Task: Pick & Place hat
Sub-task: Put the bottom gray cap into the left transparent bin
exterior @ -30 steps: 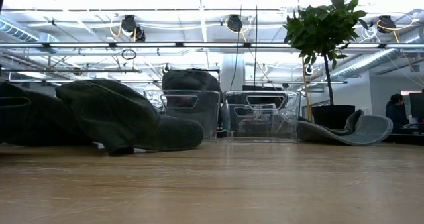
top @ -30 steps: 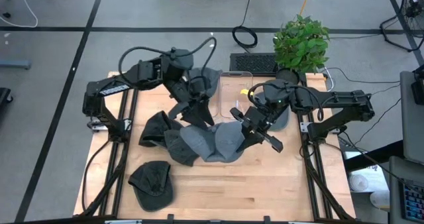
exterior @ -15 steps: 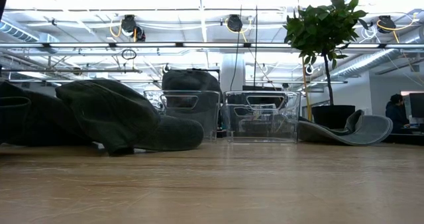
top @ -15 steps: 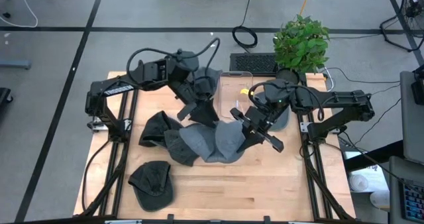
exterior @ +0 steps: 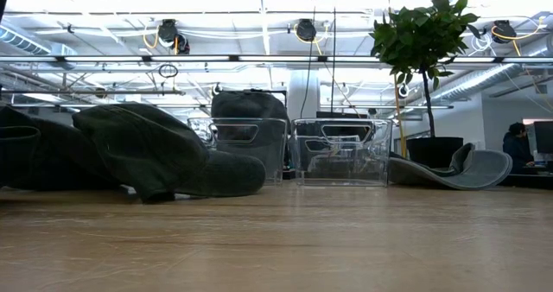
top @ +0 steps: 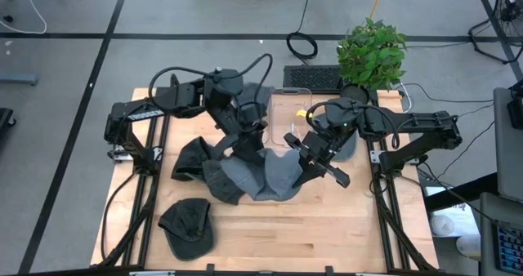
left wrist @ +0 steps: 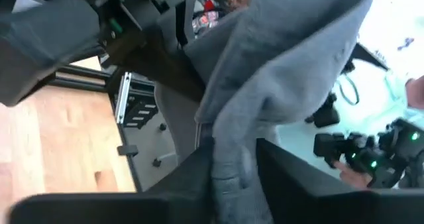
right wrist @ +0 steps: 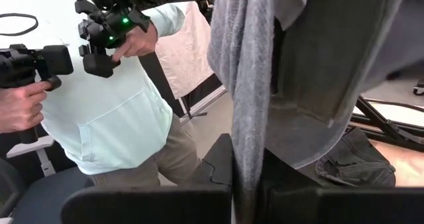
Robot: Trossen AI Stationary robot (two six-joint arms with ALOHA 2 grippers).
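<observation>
High view: two arms meet over the middle of the counter (top: 327, 235). The left hand (top: 245, 142) and the right hand (top: 304, 163) each grip one side of a grey hat (top: 265, 175) held between them. Two dark hats (top: 194, 160) lie on the counter below it, to its left, and a fourth hat (top: 187, 224) sits apart near the front left corner. A fifth (top: 260, 99) lies under the left arm at the back edge, beside a clear bin (top: 282, 117). A plant (top: 372, 51) stands off the back right corner. The front right of the counter is bare wood.

Low view: two clear bins (exterior: 342, 151) stand side by side at the back. Dark hats (exterior: 160, 158) fill the left; a grey one (exterior: 467, 170) lies flat at the right. No hand shows here.

Left wrist view: the fingers (left wrist: 199, 177) are pressed onto a fold of grey hat (left wrist: 278, 71).

Right wrist view: the fingers (right wrist: 218, 177) pinch the hat's (right wrist: 318, 71) hanging edge. A person (right wrist: 119, 124) stands beyond the counter, holding controllers.
</observation>
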